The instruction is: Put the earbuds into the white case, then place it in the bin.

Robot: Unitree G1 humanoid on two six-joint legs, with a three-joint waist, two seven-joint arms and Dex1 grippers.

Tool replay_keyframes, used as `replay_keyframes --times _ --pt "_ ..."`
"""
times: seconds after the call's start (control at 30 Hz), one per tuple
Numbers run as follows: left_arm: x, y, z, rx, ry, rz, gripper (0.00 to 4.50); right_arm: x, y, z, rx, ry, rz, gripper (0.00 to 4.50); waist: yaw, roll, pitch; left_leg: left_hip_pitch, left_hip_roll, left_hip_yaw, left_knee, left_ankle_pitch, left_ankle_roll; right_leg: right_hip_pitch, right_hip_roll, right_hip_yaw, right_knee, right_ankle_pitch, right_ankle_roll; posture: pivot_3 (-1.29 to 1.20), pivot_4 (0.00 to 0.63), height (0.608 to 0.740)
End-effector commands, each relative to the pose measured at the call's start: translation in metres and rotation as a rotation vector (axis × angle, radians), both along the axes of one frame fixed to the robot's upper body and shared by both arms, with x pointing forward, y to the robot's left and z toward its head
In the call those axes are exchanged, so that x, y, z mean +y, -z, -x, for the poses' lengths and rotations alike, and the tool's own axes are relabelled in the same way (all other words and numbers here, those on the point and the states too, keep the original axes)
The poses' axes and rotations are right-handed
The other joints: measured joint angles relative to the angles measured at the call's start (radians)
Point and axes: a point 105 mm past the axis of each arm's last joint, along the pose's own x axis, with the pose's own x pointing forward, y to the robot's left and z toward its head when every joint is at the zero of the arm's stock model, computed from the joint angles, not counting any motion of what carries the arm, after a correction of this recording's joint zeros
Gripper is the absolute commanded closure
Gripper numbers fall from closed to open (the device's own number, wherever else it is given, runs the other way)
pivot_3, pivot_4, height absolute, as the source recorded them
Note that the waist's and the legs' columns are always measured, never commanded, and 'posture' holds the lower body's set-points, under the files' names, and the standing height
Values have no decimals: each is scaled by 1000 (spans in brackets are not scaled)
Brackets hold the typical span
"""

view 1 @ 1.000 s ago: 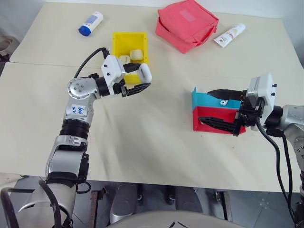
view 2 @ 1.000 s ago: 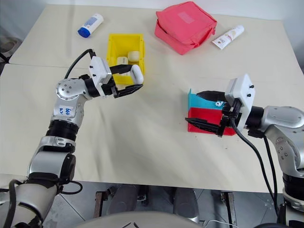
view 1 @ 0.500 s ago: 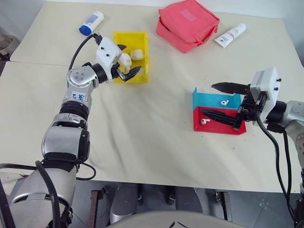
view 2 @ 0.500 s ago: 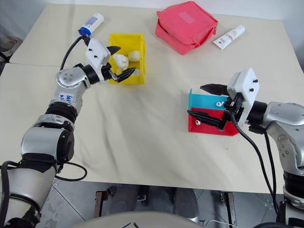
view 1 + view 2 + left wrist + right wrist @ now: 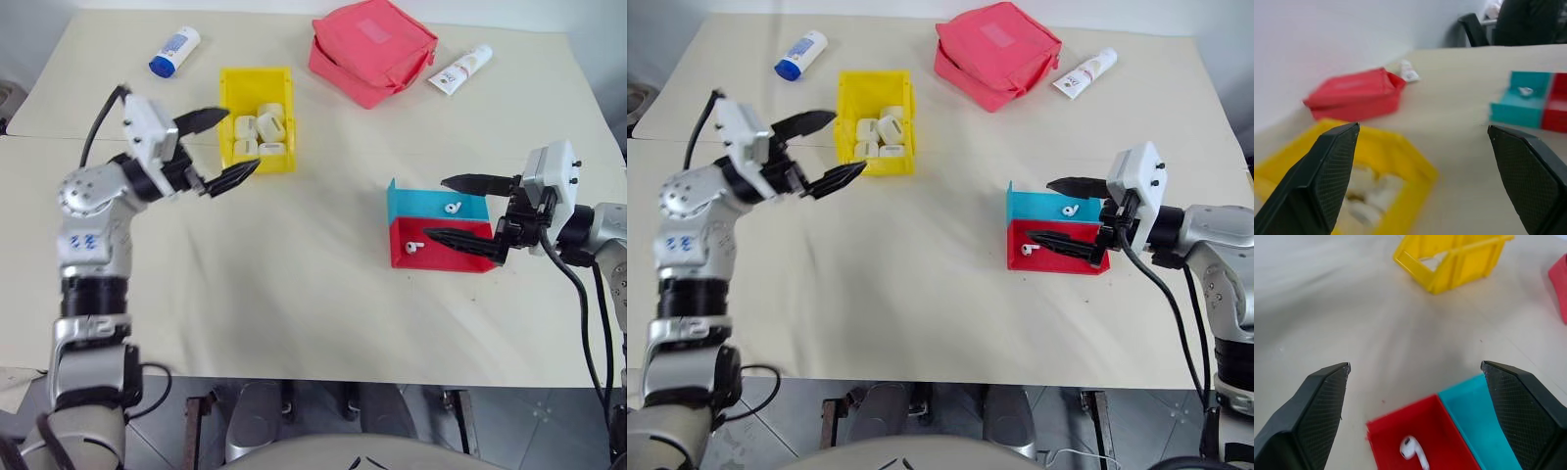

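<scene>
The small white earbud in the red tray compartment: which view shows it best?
The right wrist view: the small white earbud lies close, stem visible, in the red compartment. Both eye views show it as a tiny white speck; the left wrist view blurs that compartment.

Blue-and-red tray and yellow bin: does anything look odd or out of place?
Yes. Two tiny white earbuds lie loose in the blue-and-red plastic tray, one in the blue half, one in the red, while several white rounded cases already sit in the yellow bin.

Bare table (image 5: 294,245) is left between the yellow bin (image 5: 257,131) and the blue-and-red tray (image 5: 431,235)
</scene>
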Motion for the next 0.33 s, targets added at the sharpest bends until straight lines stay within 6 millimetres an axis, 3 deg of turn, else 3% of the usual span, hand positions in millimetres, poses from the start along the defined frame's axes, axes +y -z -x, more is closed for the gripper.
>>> replay_keyframes --times 0.03,0.2,0.33 --pt "19 -9 36 -26 -3 54 34 -14 4 1 14 -41 43 0 1 0 0 0 0 0 0 0 0 0 0 0 -1 0 0 0 150 740" --pt "40 15 67 71 -20 18 34 -36 17 -5 64 -42 114 0 9 0 0 1 0 -1 1 0 0 3 -1 1 -2 0 0 0 150 740" --pt "46 20 75 79 -33 7 34 -44 19 -14 65 -25 133 0 9 0 0 1 0 -1 1 0 0 3 -1 0 -2 0 0 0 150 740"
